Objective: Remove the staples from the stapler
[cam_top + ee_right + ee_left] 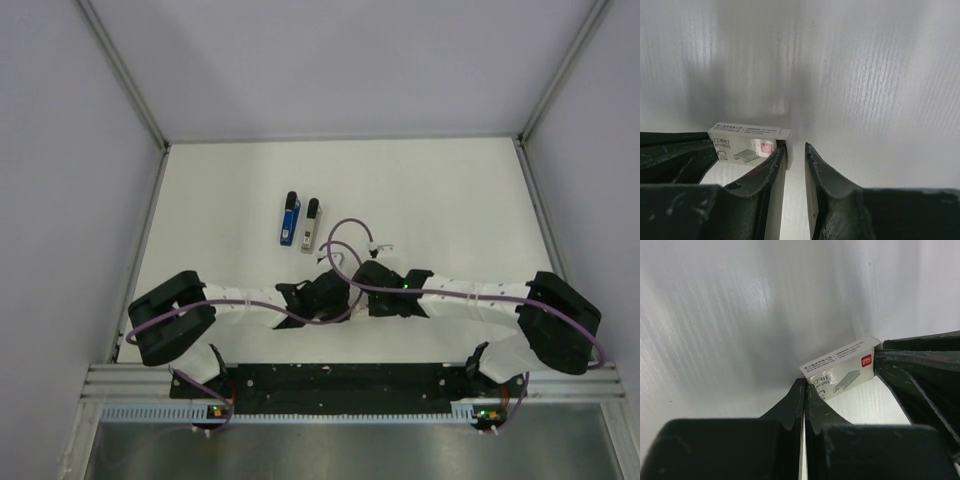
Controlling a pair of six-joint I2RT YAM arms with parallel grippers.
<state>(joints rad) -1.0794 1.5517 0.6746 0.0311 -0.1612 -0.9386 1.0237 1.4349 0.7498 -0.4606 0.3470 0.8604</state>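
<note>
Top external view: slim blue-and-black plastic stapler [289,219] flat on the white tabletop [450,190], free of both arms. Just right of the stapler, a similar grey-and-black bar [311,225]; possibly a second stapler or a pulled-out part, too small to tell. No loose strip of staples anywhere around the stapler, so judged not yet unloaded. Opening it, drawing the staples out and setting them down all left to do.

Long axis of the stapler running near to far, leaning slightly right at the far end. Black end pointing to the back wall, blue end toward the arm bases.

On the near side of the stapler, close to it but not touching, both grippers tip to tip. Left gripper [805,387]: fingers pressed together, only a hairline between, holding nothing. Right gripper [795,150]: fingers parted by a narrow gap, nothing in it. Small white cardboard staple box [840,372] lying just ahead of the left fingertips, its end at the tip of one right-gripper finger in the right wrist view.
</note>
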